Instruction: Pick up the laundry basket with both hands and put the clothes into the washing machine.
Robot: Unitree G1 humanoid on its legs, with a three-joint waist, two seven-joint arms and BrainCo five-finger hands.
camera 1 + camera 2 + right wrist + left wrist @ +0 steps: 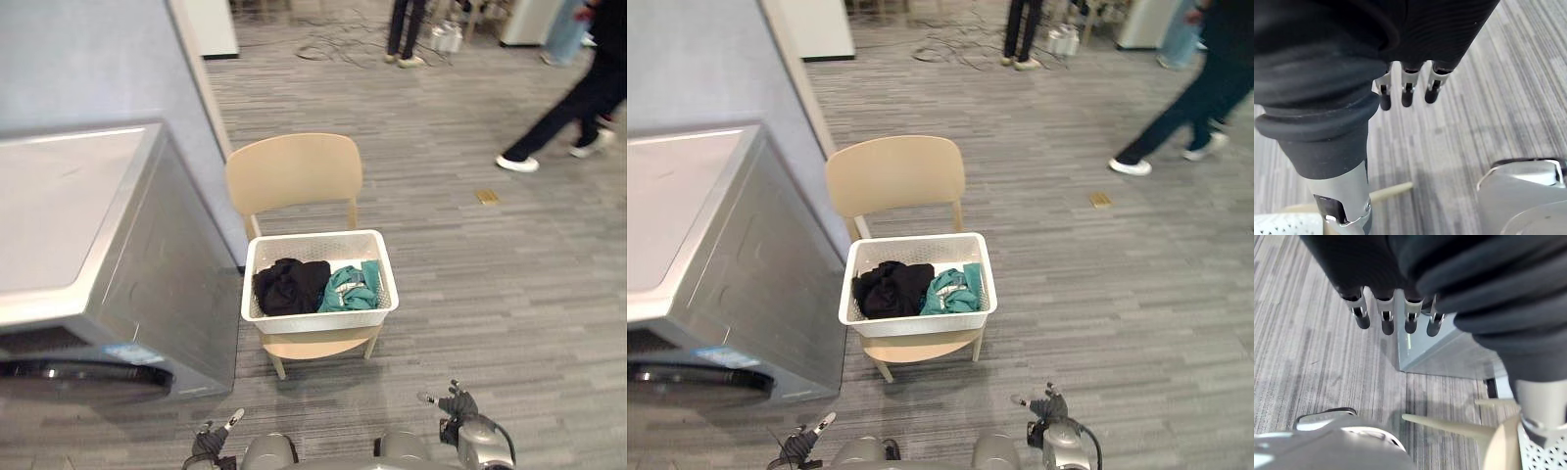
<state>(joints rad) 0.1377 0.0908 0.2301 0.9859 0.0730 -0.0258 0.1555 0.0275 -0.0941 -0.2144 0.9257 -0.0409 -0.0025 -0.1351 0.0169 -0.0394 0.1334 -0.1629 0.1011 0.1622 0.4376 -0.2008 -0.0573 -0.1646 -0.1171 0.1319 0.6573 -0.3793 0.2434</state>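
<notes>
Basket point(318, 319): on chair point(294, 171), holding clothes point(291, 285) (black, teal).
Washer point(98, 245): beside chair.
Left hand point(209, 443): fingers straight, empty.
Right hand point(457, 404): fingers straight, empty.

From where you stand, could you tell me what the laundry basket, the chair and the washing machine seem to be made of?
Laundry basket: white, matte, walls pierced with small holes, so probably moulded plastic. Chair: pale beige, smooth curved backrest and slim legs, likely light wood or plywood. Washing machine: silver-grey panels with a soft sheen, seemingly painted sheet metal.
</notes>
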